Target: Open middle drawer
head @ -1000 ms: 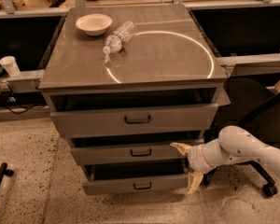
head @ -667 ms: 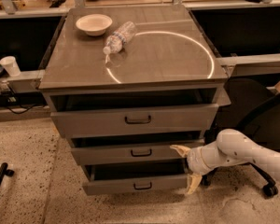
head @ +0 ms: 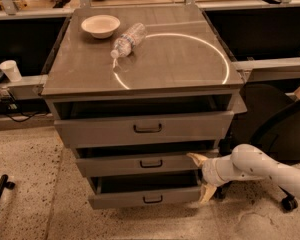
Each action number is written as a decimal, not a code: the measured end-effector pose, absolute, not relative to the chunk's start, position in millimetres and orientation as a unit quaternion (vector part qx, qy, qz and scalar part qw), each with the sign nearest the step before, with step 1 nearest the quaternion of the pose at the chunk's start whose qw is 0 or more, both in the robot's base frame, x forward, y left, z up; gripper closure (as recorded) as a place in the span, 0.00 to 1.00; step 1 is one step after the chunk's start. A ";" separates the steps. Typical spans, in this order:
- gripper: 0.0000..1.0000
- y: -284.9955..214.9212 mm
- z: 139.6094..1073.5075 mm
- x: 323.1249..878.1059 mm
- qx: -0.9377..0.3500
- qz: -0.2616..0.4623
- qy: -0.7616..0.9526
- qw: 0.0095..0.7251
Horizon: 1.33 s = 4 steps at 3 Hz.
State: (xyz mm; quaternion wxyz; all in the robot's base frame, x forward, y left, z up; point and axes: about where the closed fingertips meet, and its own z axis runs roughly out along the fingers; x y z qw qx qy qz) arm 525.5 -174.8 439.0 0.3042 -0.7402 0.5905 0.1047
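I am looking at the cream two-finger claw [head: 200, 176] on the end of the white padded arm [head: 262, 166]. It is hanging low beside the cabinet's front corner with its fingers spread wide, one pointing up and one down, and it is gripping nothing.

The upper fingertip [head: 194, 157] is sitting right at the near end of the grey metal middle drawer [head: 115, 166]; I cannot tell whether it is touching the panel. That low, wide front is running sideways away from the claw, so its long axis is pointing straight at the claw. The small black loop handle [head: 151, 163] is lying flat at the panel's centre, well along from the fingertips toward the cabinet's middle.

I am judging this as the relation that matters. The claw is standing at the drawer's end, not at its handle (though the up-and-down finger spread would suit a level loop), so it will need to travel along the panel before any pull outward.

Above the claw the taller grey top drawer [head: 100, 131] is showing a dark gap, and just below the claw the shorter grey bottom drawer [head: 120, 201] is jutting forward. Far above, on the grey cabinet top [head: 180, 69], a white bowl [head: 101, 25] and a clear plastic bottle [head: 128, 39] are lying.
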 end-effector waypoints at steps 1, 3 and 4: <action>0.00 -188.2 429.2 551.7 -0.734 0.066 0.607 0.297; 0.02 -205.4 401.7 581.1 -0.730 0.060 0.635 0.245; 0.26 -213.1 400.6 580.5 -0.727 0.059 0.643 0.233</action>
